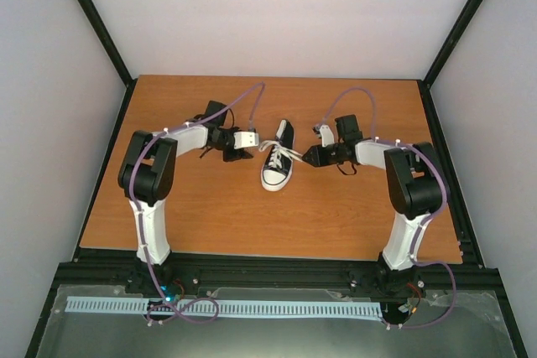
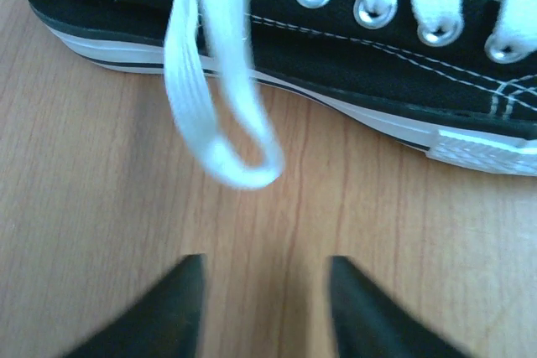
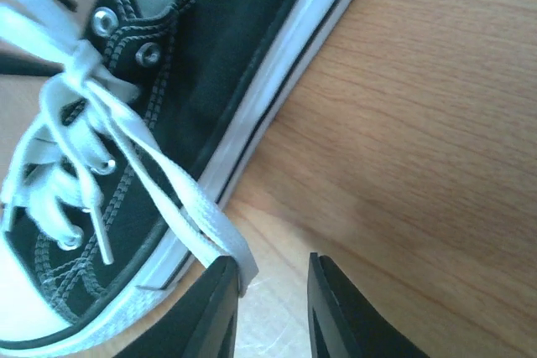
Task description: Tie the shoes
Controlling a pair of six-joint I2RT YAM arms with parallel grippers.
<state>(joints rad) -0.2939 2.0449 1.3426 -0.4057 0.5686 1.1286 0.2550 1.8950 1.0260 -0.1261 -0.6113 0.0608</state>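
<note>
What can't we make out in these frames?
Top external: knot on the black canvas sneaker too small to judge.
Left wrist: knot cut off by top edge; white lace loop blurred.
Right wrist: other lace loop ends at the right gripper; finger overlaps it, contact unclear. Toe cut off at the edge.

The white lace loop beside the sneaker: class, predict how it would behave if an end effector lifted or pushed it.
The lace loop would probably be floppy: it droops in a soft curve off the sneaker. It looks flat and thin, so likely light and easily nudged. It seems unlikely to roll.
</note>
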